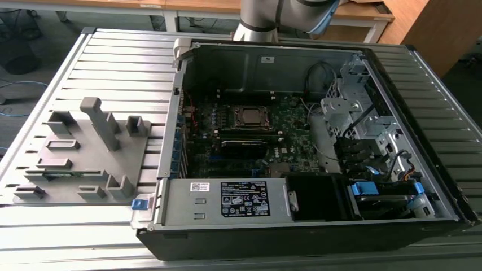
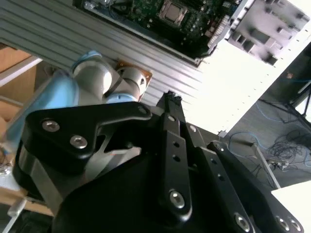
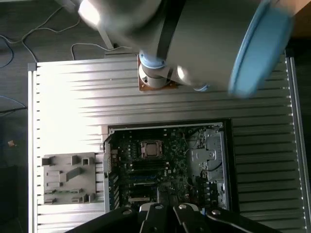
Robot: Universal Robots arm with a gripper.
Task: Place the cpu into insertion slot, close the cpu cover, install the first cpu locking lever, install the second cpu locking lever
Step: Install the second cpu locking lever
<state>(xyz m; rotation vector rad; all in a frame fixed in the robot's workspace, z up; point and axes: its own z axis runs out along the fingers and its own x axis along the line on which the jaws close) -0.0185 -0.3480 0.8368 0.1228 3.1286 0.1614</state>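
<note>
The insertion slot [image 1: 249, 116] is a small square socket with a silver rim on the green-black board inside the open computer case [image 1: 301, 84]. It also appears in both wrist views as the same socket [image 3: 151, 149] [image 2: 172, 11]. A dull grey square fills its middle, ringed by a thin metal frame. Whether that is the cpu under the cpu cover, I cannot tell, and the locking levers are too small to make out. My gripper [image 3: 164, 211] [image 2: 171, 104] hangs high above the case, far from the socket.
The case lies on a slatted aluminium table [image 1: 113, 62]. A grey fixture tray [image 1: 83, 152] with upright posts stands beside the case at the exterior view's left. The arm's base [image 1: 275, 20] is mounted behind the case. A drive cage [image 1: 354, 107] and cables take up the case's other side.
</note>
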